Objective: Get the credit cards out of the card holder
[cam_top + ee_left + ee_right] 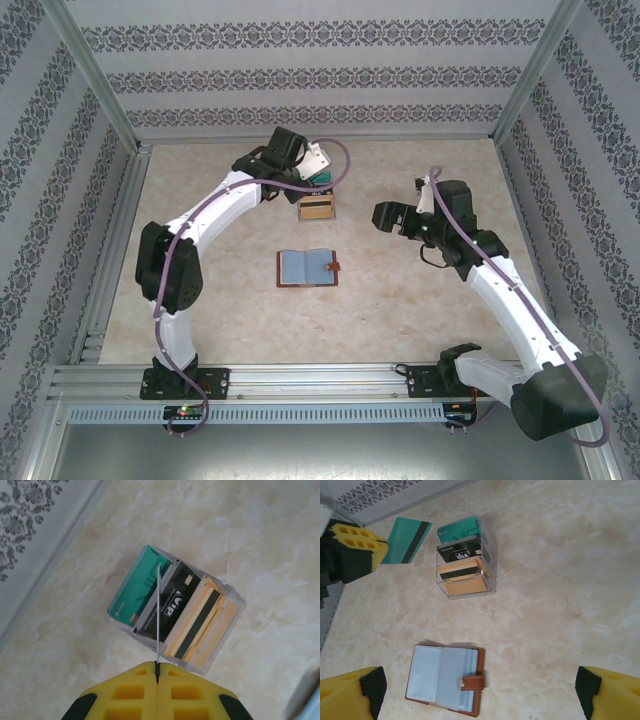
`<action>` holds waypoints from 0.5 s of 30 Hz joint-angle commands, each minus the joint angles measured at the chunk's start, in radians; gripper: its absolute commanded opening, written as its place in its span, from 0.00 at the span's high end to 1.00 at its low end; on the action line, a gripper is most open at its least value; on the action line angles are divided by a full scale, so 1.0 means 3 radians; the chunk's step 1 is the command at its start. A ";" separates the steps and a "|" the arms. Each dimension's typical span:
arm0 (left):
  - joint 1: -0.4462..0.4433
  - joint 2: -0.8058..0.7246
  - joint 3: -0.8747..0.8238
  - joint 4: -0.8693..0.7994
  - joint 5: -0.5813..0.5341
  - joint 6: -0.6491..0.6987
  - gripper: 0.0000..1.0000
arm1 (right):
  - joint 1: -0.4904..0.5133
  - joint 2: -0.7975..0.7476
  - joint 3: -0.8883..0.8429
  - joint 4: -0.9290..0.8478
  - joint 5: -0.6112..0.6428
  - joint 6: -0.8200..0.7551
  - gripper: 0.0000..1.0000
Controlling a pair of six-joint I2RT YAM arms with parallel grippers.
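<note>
— The yellow fingers [127,692] of the left gripper [157,670], closest to the lens: how are they set?
— They are pressed together on a teal card [158,612], which is seen edge-on there. From the right wrist its dark stripe is shown, and it is seen just left of the stand.
— What is found under it?
— A clear stand [234,598] is set on the table [260,530], with more credit cards [172,602] slotted in steps: a teal one, a black one marked VIP, and tan ones with black stripes. The held card is not touching them.
— And the card holder [445,680]?
— It is laid open and flat on the table, nearer the arm bases than the stand and well apart from it. Blue-grey sleeves are turned up, and the snap tab is at its right edge.
— The right gripper [396,218]?
— Its fingers [350,695] are spread wide and nothing is held. It is hung over the table, to the right of the card holder.
</note>
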 commanded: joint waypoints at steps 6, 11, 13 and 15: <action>-0.0109 0.0558 0.0516 0.0037 -0.0442 0.1005 1.00 | -0.0148 -0.0103 0.0049 -0.0323 -0.0090 -0.0212 0.02; -0.0114 0.0721 0.0565 0.0265 -0.0597 0.1272 1.00 | -0.0198 -0.0074 0.0096 -0.0388 -0.0164 -0.0238 0.02; -0.0121 0.0769 0.0587 0.0343 -0.0634 0.1347 1.00 | -0.0208 -0.0047 0.0112 -0.0401 -0.0198 -0.0238 0.02; -0.0121 0.0812 0.0618 0.0379 -0.0651 0.1411 1.00 | -0.0209 -0.0021 0.0129 -0.0426 -0.0221 -0.0248 0.02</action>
